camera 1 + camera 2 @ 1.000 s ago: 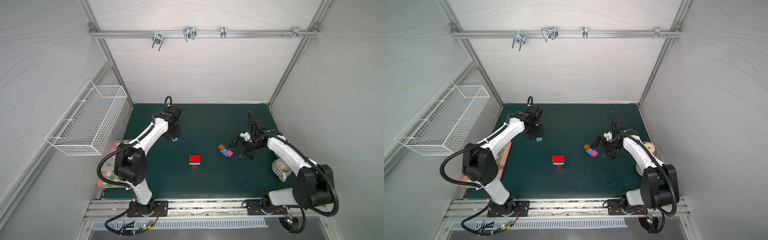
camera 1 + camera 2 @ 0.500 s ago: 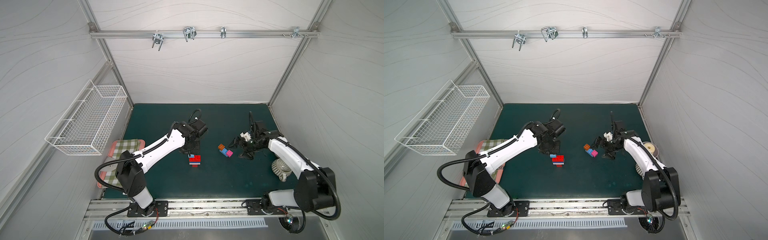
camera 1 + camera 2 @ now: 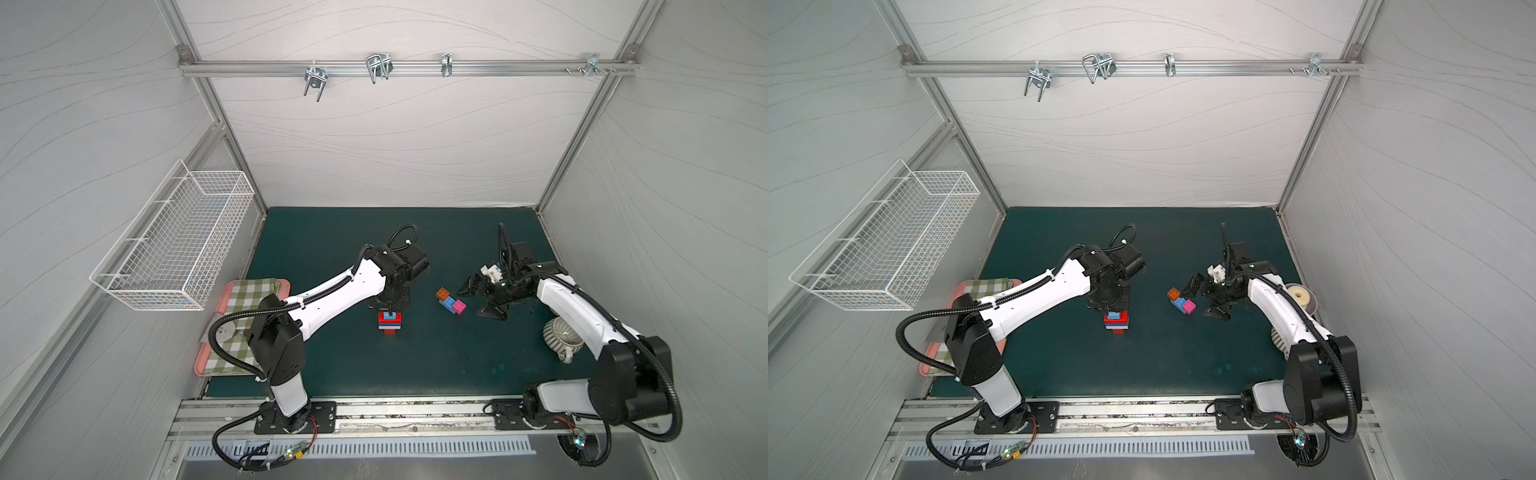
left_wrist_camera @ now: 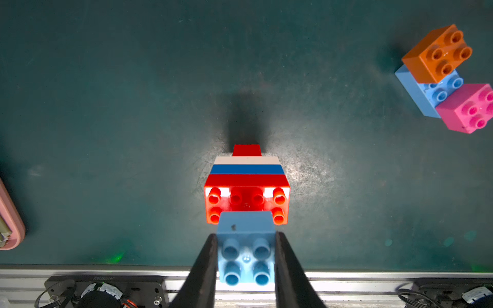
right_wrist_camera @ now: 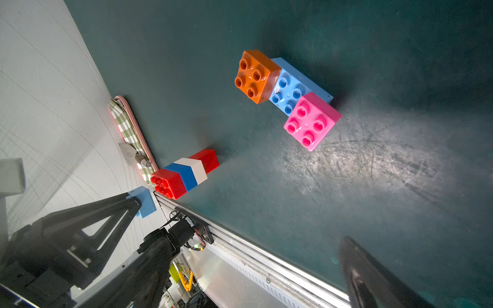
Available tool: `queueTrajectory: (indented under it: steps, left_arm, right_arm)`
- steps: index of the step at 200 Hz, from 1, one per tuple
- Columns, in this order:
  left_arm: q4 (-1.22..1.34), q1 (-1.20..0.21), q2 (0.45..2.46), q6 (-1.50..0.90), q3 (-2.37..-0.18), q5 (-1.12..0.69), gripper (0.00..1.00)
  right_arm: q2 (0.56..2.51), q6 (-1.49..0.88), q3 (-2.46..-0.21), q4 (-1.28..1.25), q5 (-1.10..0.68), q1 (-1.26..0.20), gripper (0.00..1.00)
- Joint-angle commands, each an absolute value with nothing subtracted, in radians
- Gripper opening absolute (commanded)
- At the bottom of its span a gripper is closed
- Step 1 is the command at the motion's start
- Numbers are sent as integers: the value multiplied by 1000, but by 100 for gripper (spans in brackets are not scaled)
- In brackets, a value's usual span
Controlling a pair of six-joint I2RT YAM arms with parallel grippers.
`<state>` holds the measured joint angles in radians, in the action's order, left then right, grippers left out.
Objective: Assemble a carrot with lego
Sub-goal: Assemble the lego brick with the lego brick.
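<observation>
The carrot (image 3: 390,326) stands upright on the green mat as a stack: narrow red tip at the bottom, then white, blue and a wide red brick (image 4: 246,198) with its studs up. My left gripper (image 4: 246,236) is shut on a small light-blue lego brick (image 4: 246,256) and holds it just over that red top. The right wrist view shows a small gap between the held brick (image 5: 142,202) and the carrot (image 5: 184,173). To the right lie an orange brick (image 3: 443,294) and a pink brick (image 3: 459,306) on a longer blue brick (image 3: 449,303). My right gripper (image 3: 473,301) stands open beside them, empty.
A pink tray with a checked cloth (image 3: 245,299) lies at the mat's left edge under the left arm. A wire basket (image 3: 174,245) hangs on the left wall. A ribbed white cup (image 3: 561,334) sits under the right arm. The metal rail (image 3: 374,411) runs along the front.
My left arm swung from the back left of the mat to above the stack, carrying the light-blue brick. The right arm barely moved.
</observation>
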<state>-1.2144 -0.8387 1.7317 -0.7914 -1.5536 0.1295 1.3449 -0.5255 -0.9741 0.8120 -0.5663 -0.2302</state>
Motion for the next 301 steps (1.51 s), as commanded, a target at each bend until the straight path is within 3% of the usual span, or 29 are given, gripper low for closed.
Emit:
queueTrajectory:
  steps: [1, 301]
  left_arm:
    - [-1238, -844, 1740, -826, -1579, 176, 11]
    - [-1128, -882, 1701, -880, -1441, 271, 8]
  right_arm:
    - [1325, -511, -962, 828, -580, -224, 99]
    - [1346, -504, -970, 841, -562, -218, 99]
